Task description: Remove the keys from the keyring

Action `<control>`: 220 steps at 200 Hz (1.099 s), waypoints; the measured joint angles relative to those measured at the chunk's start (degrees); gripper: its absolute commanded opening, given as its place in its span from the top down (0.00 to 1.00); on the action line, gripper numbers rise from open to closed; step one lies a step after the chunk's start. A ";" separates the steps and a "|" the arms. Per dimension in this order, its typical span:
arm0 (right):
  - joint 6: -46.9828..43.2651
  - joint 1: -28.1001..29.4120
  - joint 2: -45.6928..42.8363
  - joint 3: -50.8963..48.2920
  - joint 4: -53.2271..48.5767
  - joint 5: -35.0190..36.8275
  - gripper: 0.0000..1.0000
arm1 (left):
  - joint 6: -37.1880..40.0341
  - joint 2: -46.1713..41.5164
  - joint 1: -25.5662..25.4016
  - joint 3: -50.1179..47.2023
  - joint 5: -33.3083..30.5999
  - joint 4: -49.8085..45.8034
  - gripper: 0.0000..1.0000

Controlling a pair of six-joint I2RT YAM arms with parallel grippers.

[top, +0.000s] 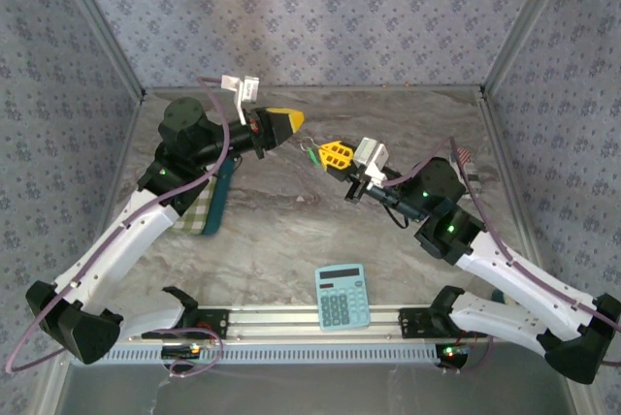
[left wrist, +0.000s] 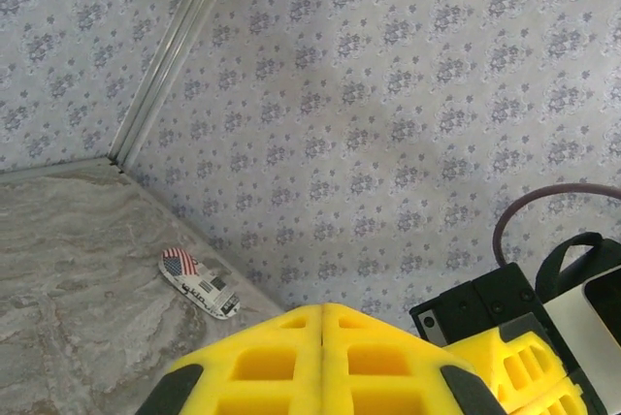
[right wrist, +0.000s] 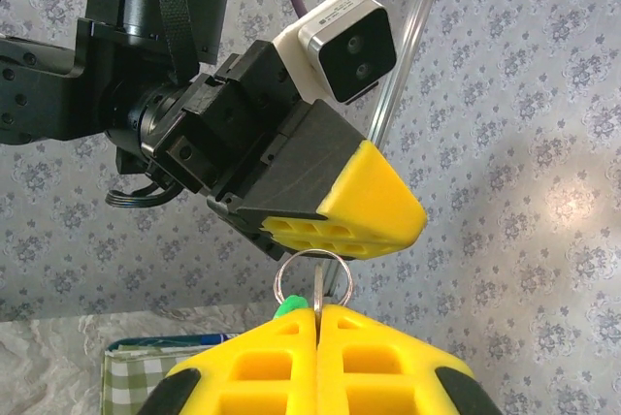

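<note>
My right gripper (right wrist: pixel 317 313) is shut on the keys: a thin metal blade is pinched between its yellow fingers. A bright green piece (right wrist: pixel 286 310) shows at the left fingertip. The silver keyring (right wrist: pixel 313 274) loops up out of the jaws. From above, the right gripper (top: pixel 327 155) hangs over mid-table with the green keys (top: pixel 310 153) at its tip. My left gripper (top: pixel 294 121) is shut and empty, its tips (left wrist: pixel 322 313) pressed together. It (right wrist: pixel 374 209) hovers just above the ring; whether they touch is unclear.
A blue calculator (top: pixel 342 297) lies near the front rail. A green checked cloth (top: pixel 199 209) lies under the left arm. A small flag-printed tag (left wrist: pixel 199 282) lies by the right wall, also visible from above (top: pixel 464 155). Metal frame posts and patterned walls enclose the table.
</note>
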 measured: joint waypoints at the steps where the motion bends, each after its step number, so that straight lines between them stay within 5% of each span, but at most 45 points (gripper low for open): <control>1: 0.00 0.00 0.00 0.00 -0.02 -0.02 1.00 | 0.00 0.00 0.02 0.00 0.00 0.00 1.00; 31: -0.72 -0.68 0.00 1.25 -4.22 -2.43 1.00 | 1.40 -0.11 2.27 0.66 0.72 -3.30 0.74; 94: -3.80 -8.55 0.07 7.28 -18.29 -14.01 1.00 | 9.99 4.81 4.46 14.23 10.99 -20.02 0.54; 137: -5.33 -10.69 1.07 11.17 -24.63 -20.68 1.00 | 15.82 11.04 3.54 19.91 16.83 -32.15 0.48; 220: -7.63 -10.86 3.08 13.79 -31.28 -25.16 1.00 | 22.16 15.17 1.01 24.37 20.39 -43.60 0.52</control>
